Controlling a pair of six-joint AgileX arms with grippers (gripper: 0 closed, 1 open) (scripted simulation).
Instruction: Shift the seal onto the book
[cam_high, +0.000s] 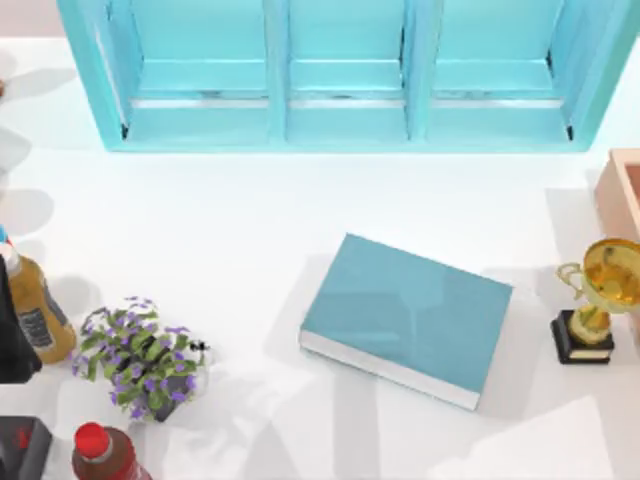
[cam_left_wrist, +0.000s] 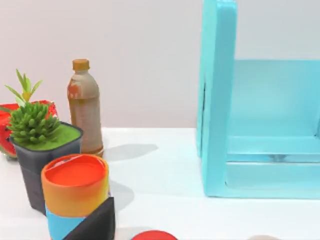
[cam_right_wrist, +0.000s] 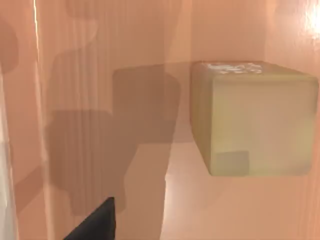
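Observation:
The book (cam_high: 405, 318), thick with a teal cover and white page edges, lies flat on the white table right of centre with nothing on top. The seal (cam_right_wrist: 252, 120), a small tan block, rests on a peach-coloured wooden surface in the right wrist view. A dark edge of my right gripper (cam_right_wrist: 95, 222) hangs a short way from it and casts a shadow beside the block. My left arm (cam_high: 12, 330) is parked at the table's left edge.
A teal shelf unit (cam_high: 340, 75) spans the back. A gold trophy (cam_high: 595, 300) and a peach box (cam_high: 625, 190) stand at the right. At the left are a purple-flowered plant (cam_high: 140, 360), bottles (cam_high: 40, 310), a succulent (cam_left_wrist: 37, 132) and an orange cup (cam_left_wrist: 75, 187).

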